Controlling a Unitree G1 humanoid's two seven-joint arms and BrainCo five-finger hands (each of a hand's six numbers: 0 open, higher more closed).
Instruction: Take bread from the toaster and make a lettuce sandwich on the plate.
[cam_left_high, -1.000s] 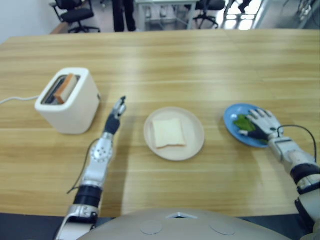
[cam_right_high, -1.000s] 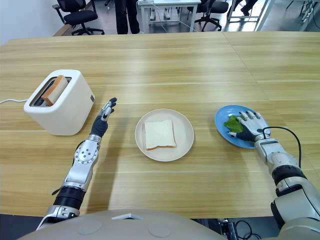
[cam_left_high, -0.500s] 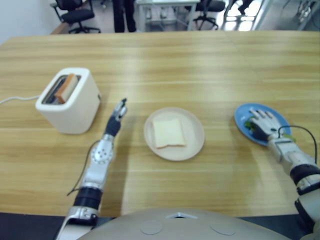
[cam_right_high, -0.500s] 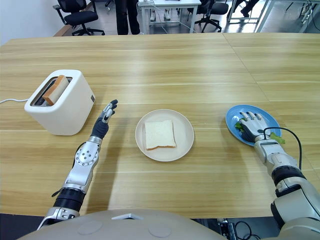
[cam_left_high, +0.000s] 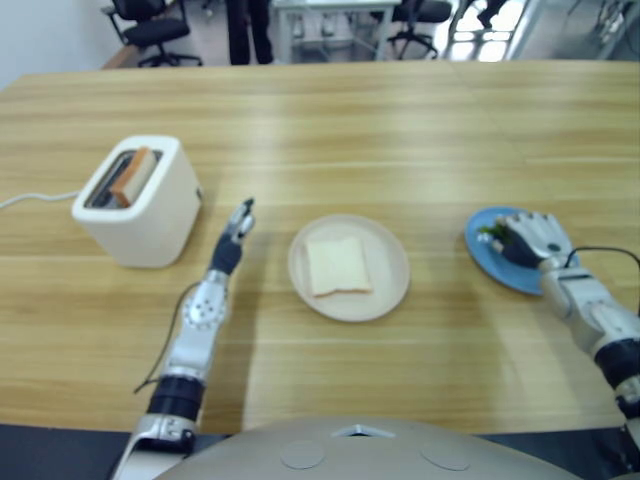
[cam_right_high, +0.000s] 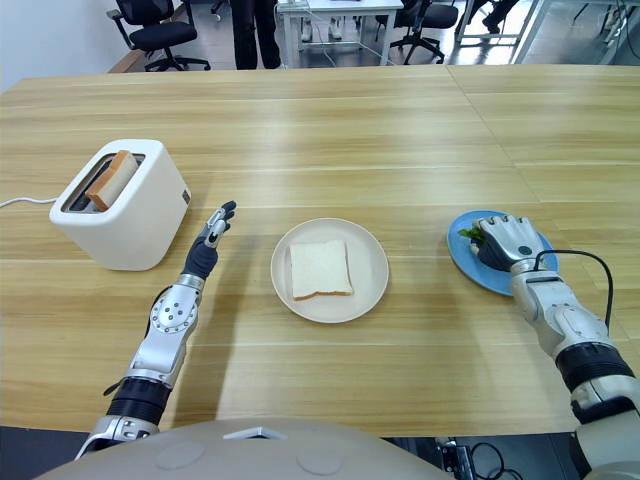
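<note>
So the right hand (cam_right_high: 507, 241) is down on the blue plate (cam_right_high: 462, 264) over on the right side of the wooden table (cam_right_high: 400, 140). Its fingers are curled in tight over the lettuce leaf (cam_right_high: 469, 235), and a bit of green pokes out past the fingertips toward the middle of the table, so it looks like it's got a grip on it. The leaf is still down at the blue plate, not over at the sandwich spot. The left hand (cam_right_high: 212, 232) sits between the white toaster (cam_right_high: 130, 215) and the cream plate (cam_right_high: 376, 262), touching neither. Its fingers are stretched out straight, pointing away from the robot, with nothing in them. One slice of bread (cam_right_high: 319, 268) lies flat in the middle of the cream plate, which is dead centre in front of the robot and well apart from the blue one. A second slice of toast (cam_right_high: 110, 177) stands up out of the toaster's slot on the left, and the toaster's white cord (cam_right_high: 18, 201) trails off the left edge.
</note>
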